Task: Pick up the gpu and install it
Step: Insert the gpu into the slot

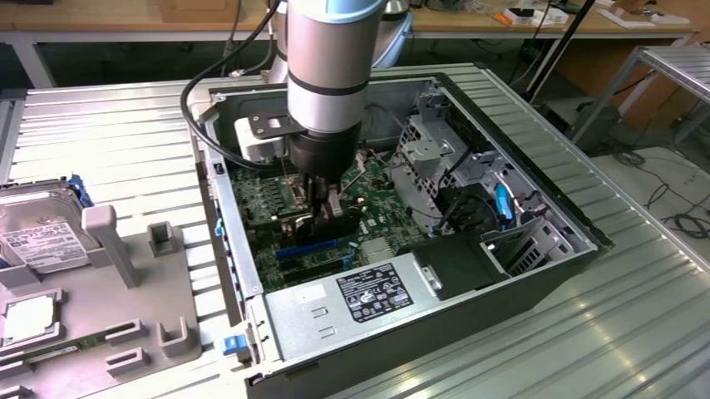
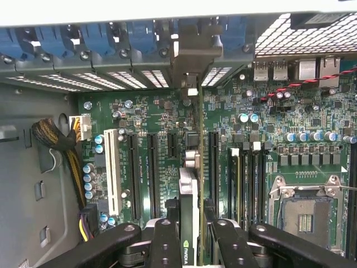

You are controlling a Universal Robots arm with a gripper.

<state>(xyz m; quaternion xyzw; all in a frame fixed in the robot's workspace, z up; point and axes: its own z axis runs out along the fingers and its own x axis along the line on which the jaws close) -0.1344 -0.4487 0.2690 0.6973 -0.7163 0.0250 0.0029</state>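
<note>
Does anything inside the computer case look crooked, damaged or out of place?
Nothing stands out. The gripper holds the graphics card upright on its edge, parallel to the motherboard slots. No loose or broken part shows inside the case.

Hard drive [image 1: 39,237] on grey tray [image 1: 145,332]; power supply [image 1: 316,314].

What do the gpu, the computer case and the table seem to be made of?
The gpu: dark circuit board, apparently, edge-on in the gripper, metal bracket at its end. The computer case: matte grey sheet metal, given its punched grille. The table: ribbed bright metal, possibly aluminium, given the sheen.
</note>
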